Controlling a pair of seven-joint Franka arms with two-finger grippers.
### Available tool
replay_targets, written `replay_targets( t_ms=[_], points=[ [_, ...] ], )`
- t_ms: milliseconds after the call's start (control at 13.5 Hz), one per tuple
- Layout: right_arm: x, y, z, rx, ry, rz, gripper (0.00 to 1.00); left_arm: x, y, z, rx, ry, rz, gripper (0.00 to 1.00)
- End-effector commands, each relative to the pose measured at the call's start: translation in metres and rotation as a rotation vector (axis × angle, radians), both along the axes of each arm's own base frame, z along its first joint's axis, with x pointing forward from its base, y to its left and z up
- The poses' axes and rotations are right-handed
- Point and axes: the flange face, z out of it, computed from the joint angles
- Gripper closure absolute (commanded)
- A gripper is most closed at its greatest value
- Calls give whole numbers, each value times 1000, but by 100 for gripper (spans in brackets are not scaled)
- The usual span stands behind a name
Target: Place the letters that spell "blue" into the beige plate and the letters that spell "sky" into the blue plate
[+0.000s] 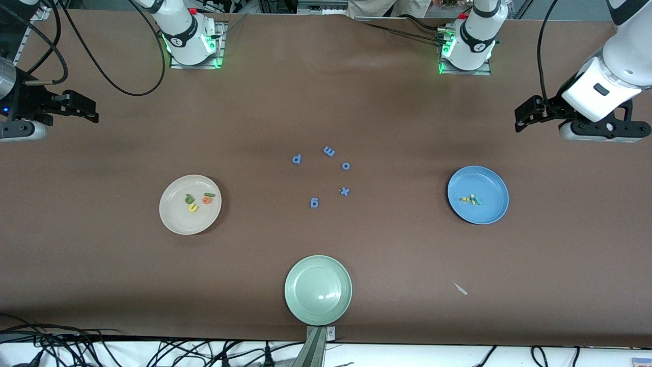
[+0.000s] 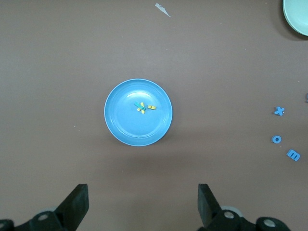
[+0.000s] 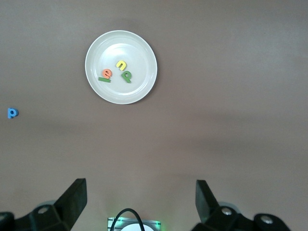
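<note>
Both hands, left hand (image 1: 520, 118) and right hand (image 1: 89, 109), gape empty at the frame's upper edges; light, squashy foam letters spelling "blue" (image 1: 197, 200) in the cream-beige round plate (image 1: 173, 216) and "sky" (image 1: 471, 200) in the medium-blue round plate (image 1: 491, 211) want edge pinches.

Sky letters (image 1: 471, 200) in blue plate (image 1: 489, 214): I can't separate individual shapes, too small, bunched. Pale green plate (image 2: 299, 17) cut off in left wrist view.

beige plate (image 1: 173, 216): cream | blue plate (image 1: 489, 211): medium blue | third plate (image 1: 305, 300): pale green | table (image 1: 102, 255): brown
</note>
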Motion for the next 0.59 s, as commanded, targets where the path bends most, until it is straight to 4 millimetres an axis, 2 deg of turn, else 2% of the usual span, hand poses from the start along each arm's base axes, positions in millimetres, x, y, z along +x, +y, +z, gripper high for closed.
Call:
replay_targets(
  t_ms=[0,519],
  points=[
    [-2,-3,1,-12,0,1,0,-1,-3,7,-24,5,-17,0],
    [3,-5,2,-7,-9,48,0,-1,-3,7,-24,5,-17,0]
  ],
)
